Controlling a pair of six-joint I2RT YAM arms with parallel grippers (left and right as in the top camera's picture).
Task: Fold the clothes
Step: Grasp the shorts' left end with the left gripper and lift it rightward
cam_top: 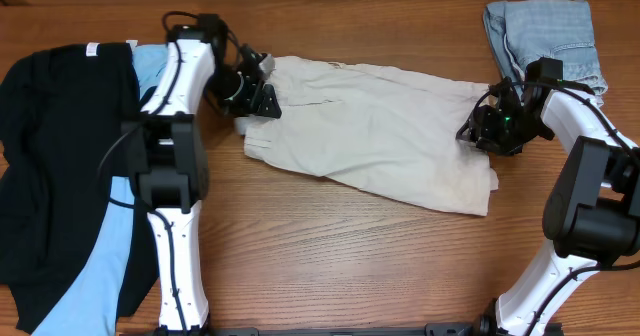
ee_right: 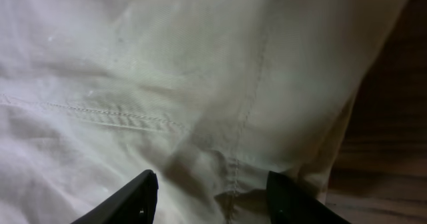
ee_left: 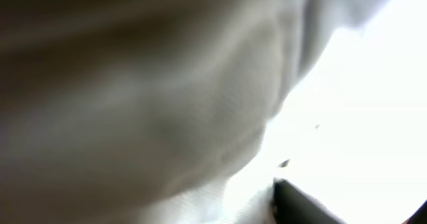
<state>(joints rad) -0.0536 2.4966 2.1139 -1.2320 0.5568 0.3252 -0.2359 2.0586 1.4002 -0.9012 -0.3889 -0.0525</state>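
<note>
No text, brand or number can be read in any view. The only label-like thing is a small white tag (cam_top: pixel 93 49) on the top edge of the black garment (cam_top: pixel 50 146), at about ten o'clock in the overhead view, and it is too small to make out any print. The left wrist view is blurred, and the right wrist view shows only plain cloth and seams.
</note>
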